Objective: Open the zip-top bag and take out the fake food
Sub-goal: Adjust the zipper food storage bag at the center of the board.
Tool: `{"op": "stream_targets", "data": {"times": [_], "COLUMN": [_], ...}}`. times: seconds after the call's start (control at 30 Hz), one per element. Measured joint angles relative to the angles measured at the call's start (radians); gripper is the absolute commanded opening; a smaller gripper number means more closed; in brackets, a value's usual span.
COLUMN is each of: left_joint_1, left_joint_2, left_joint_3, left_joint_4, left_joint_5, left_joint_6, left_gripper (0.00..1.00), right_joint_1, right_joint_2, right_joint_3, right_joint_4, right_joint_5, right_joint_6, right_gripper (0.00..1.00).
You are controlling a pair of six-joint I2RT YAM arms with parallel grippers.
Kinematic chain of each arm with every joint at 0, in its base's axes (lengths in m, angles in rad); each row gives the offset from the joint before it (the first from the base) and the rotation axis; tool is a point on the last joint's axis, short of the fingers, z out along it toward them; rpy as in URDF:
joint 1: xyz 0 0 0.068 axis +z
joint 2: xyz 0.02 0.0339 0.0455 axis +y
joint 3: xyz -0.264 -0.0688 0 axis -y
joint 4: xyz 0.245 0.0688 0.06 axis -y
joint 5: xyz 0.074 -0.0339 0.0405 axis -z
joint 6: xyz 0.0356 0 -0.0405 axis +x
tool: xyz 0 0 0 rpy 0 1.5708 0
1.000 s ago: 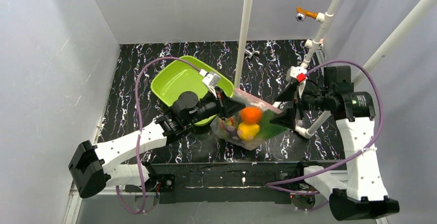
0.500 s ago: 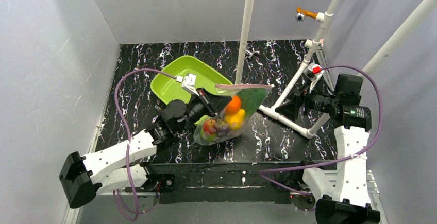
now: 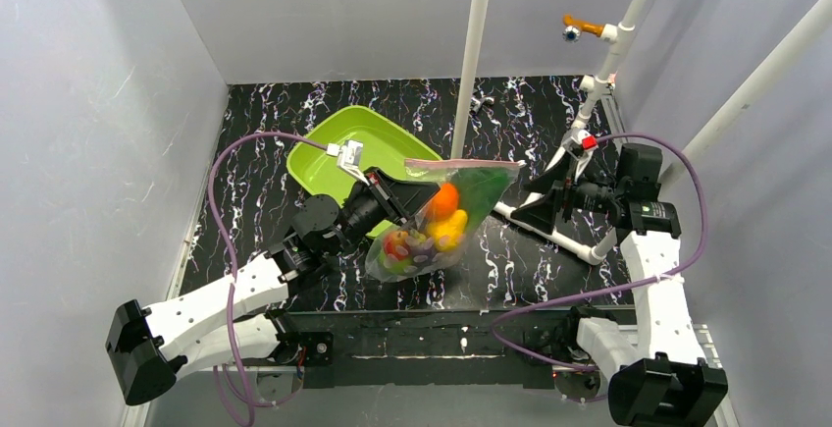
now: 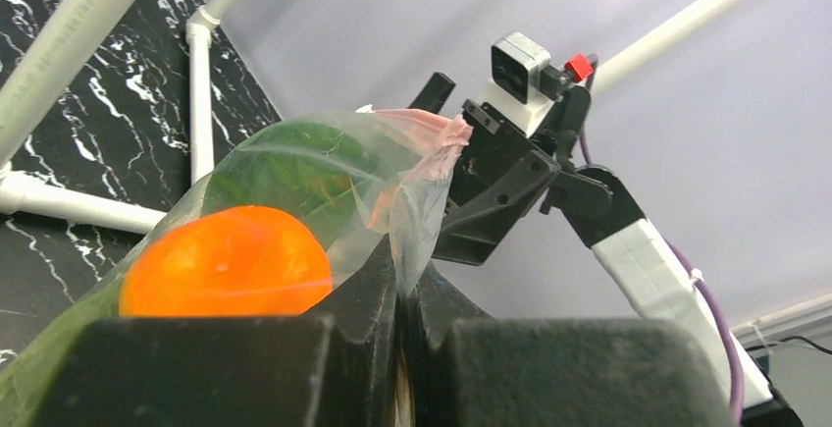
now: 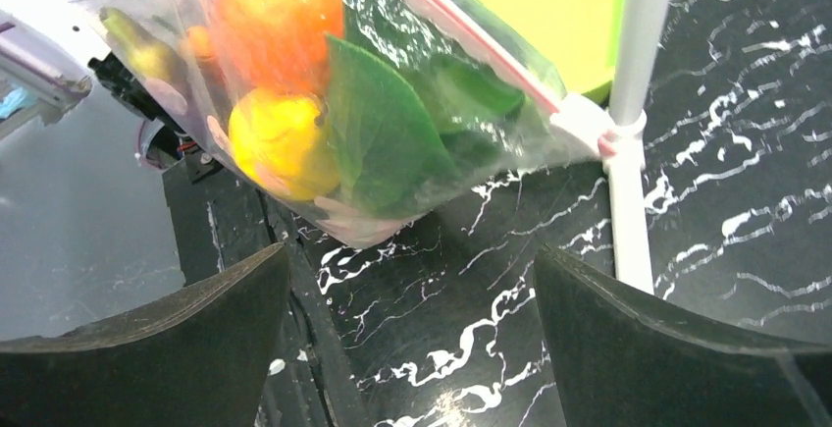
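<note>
Now holding up the zip-top bag (image 3: 443, 219) in clenched left pincer (image 4: 397, 282); next, likely pinching its zip strip (image 3: 463, 164) with released right pincer (image 5: 412, 321).

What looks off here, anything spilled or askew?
Nothing spilled. The clear crinkly zip-top bag hangs aloft, tilted, pinched at one edge by the shut left gripper alone; small plastic fake food is bunched in its low end. The open right gripper stands apart from it.
</note>
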Motion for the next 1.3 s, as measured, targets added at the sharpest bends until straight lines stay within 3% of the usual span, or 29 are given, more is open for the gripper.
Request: {"op": "stream_targets", "data": {"times": [0.33, 0.4, 0.47, 0.57, 0.67, 0.8, 0.93, 1.2, 1.3], "left_joint_1": [0.0, 0.0, 0.0, 0.0, 0.0, 0.0, 0.0, 0.0, 0.0], "left_joint_2": [0.009, 0.009, 0.006, -0.011, -0.024, -0.024, -0.027, -0.103, -0.13], "left_joint_3": [0.0, 0.0, -0.008, -0.039, -0.065, -0.078, -0.103, -0.194, -0.224], "left_joint_4": [0.09, 0.11, 0.137, 0.172, 0.194, 0.214, 0.233, 0.17, 0.135], "left_joint_5": [0.071, 0.084, 0.092, 0.098, 0.102, 0.109, 0.114, 0.119, 0.122], "left_joint_6": [-0.039, -0.05, -0.065, -0.085, -0.105, -0.129, -0.15, -0.166, -0.163], "left_gripper": [0.0, 0.0, 0.0, 0.0, 0.0, 0.0, 0.0, 0.0, 0.07], "right_joint_1": [0.189, 0.197, 0.2, 0.202, 0.205, 0.209, 0.213, 0.214, 0.22], "right_joint_2": [0.074, 0.078, 0.078, 0.082, 0.093, 0.096, 0.095, 0.06, 0.048], "right_joint_3": [0.0, 0.0, 0.001, 0.011, 0.029, 0.035, 0.036, 0.061, 0.062], "right_joint_4": [0.185, 0.215, 0.243, 0.264, 0.286, 0.307, 0.297, 0.109, 0.057], "right_joint_5": [-0.042, -0.064, -0.087, -0.107, -0.113, -0.118, -0.115, -0.066, -0.049], "right_joint_6": [0.083, 0.12, 0.162, 0.209, 0.245, 0.282, 0.279, 0.095, 0.039], "right_gripper": [0.98, 0.94, 0.83, 0.5, 0.24, 0.03, 0.01, 0.01, 0.01]}}
